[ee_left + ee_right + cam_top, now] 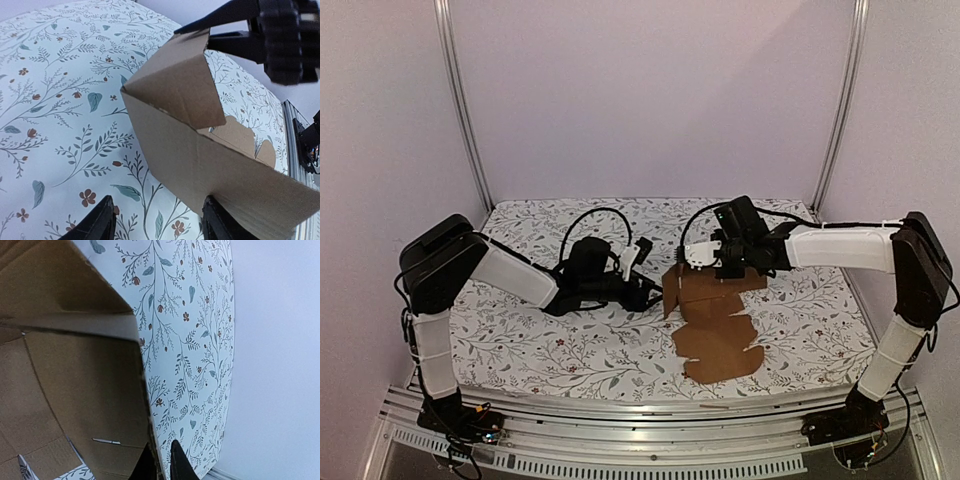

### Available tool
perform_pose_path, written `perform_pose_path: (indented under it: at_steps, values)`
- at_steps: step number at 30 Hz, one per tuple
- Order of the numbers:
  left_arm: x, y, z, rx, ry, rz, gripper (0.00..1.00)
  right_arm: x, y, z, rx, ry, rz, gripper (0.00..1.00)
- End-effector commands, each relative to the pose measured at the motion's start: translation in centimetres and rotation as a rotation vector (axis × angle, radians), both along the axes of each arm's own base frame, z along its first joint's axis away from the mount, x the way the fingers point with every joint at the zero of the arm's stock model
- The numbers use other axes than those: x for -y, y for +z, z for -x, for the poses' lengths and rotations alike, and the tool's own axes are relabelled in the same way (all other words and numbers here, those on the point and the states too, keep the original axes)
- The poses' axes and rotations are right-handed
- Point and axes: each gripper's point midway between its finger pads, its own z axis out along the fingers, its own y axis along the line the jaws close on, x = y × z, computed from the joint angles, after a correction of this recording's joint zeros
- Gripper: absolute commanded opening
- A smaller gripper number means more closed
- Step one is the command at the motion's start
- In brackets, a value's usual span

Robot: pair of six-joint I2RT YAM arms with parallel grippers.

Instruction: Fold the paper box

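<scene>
The right gripper (pixel 162 462) has its jaws almost together. Its two dark fingers (pixel 181 465) stand on either side of the thin edge of an upright cardboard wall, so it is pinching the paper box (pixel 720 335) at its far end. In the right wrist view, that wall runs straight down into the narrow slot between the fingers. Brown panels with a crease and a short slit spread out to the left of it.

The left gripper (pixel 157 212) has its jaws wide apart and holds nothing. Flowered tablecloth (pixel 570 345) shows between its fingers (pixel 97 225). In the left wrist view, the lower edge of a tilted cardboard panel comes down over the right-hand finger. Whether the two touch cannot be told.

The box sits just right of the middle of the table. Its near part is a flat die-cut sheet with notched flaps lying on the cloth. The far part is lifted into a corner where two panels meet at a folded ridge. The left gripper is just beside the left side of this raised part, and the right gripper is at its far end.
</scene>
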Motion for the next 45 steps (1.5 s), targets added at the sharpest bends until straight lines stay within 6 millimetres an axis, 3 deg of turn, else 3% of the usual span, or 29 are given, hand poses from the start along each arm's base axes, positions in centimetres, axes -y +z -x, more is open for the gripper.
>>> perform_pose_path:
  at_steps: [1, 9, 18, 24, 30, 33, 40, 45]
  values:
    - [-0.9, 0.7, -0.6, -0.052, 0.071, 0.013, 0.59, 1.3, -4.0, 2.4, -0.24, -0.026, 0.02, 0.04]
    - [-1.4, 2.1, 0.0, -0.161, 0.105, 0.075, 0.59, 1.3, -5.7, 1.4, -0.271, -0.086, 0.026, 0.0]
    - [-1.6, 4.0, 1.4, -0.202, 0.082, 0.162, 0.61, 1.6, -4.8, 0.2, -0.224, -0.133, 0.013, 0.0]
    - [-2.1, 3.9, 0.3, -0.325, 0.152, 0.215, 0.61, 1.9, -4.6, 0.1, -0.211, -0.141, 0.024, 0.0]
    - [-1.7, 6.1, 0.5, -0.412, 0.085, 0.393, 0.61, 1.9, -4.6, 0.0, -0.208, -0.143, 0.025, 0.0]
    - [-1.0, 4.6, 0.1, -0.461, 0.08, 0.366, 0.61, 1.8, -4.5, -0.1, -0.206, -0.145, 0.021, 0.0]
    - [-1.3, 0.8, -1.0, -0.517, 0.189, 0.234, 0.45, 1.9, -4.3, -0.2, -0.198, -0.155, 0.021, 0.0]
    - [-1.5, 1.1, -0.8, -0.459, 0.192, 0.181, 0.15, 2.1, -4.3, 0.3, -0.235, -0.15, 0.016, 0.08]
